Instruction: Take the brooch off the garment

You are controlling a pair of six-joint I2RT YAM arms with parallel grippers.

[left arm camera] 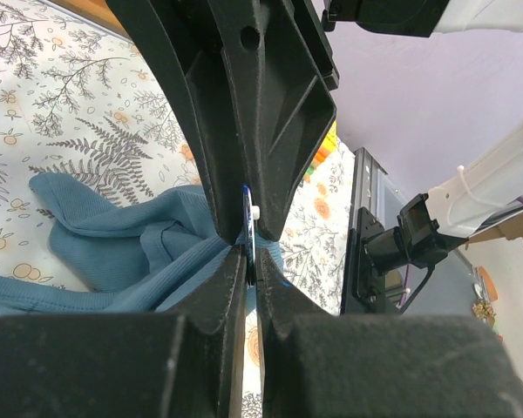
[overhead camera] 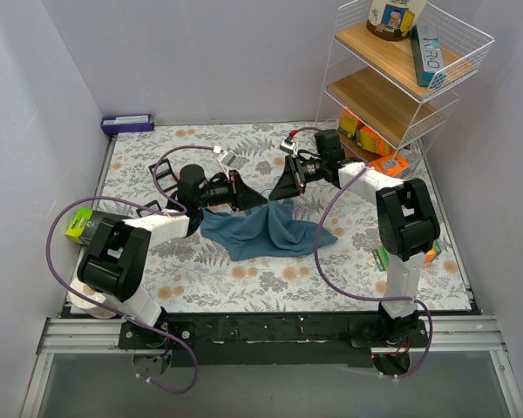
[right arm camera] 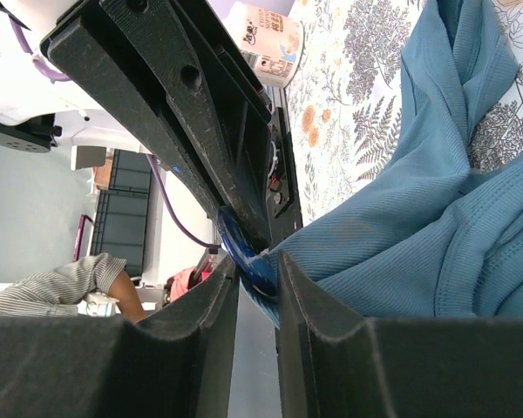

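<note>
Left gripper [left arm camera: 251, 266] was clamped on the soft teal-blue T-shirt [left arm camera: 113, 235]; the tiny blue round brooch [left arm camera: 255, 212] sat just beyond its tips, between nearly closed jaws of the right gripper [left arm camera: 251, 233], hold unclear.

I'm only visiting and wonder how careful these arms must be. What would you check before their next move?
1. Is the left gripper pinching the T-shirt? Ok.
2. Is the brooch in sight? Ok, a blue piece by the right gripper.
3. Does the right gripper firmly hold the brooch? Cannot tell.
4. Is the pinched cloth raised off the table? Ok.
</note>
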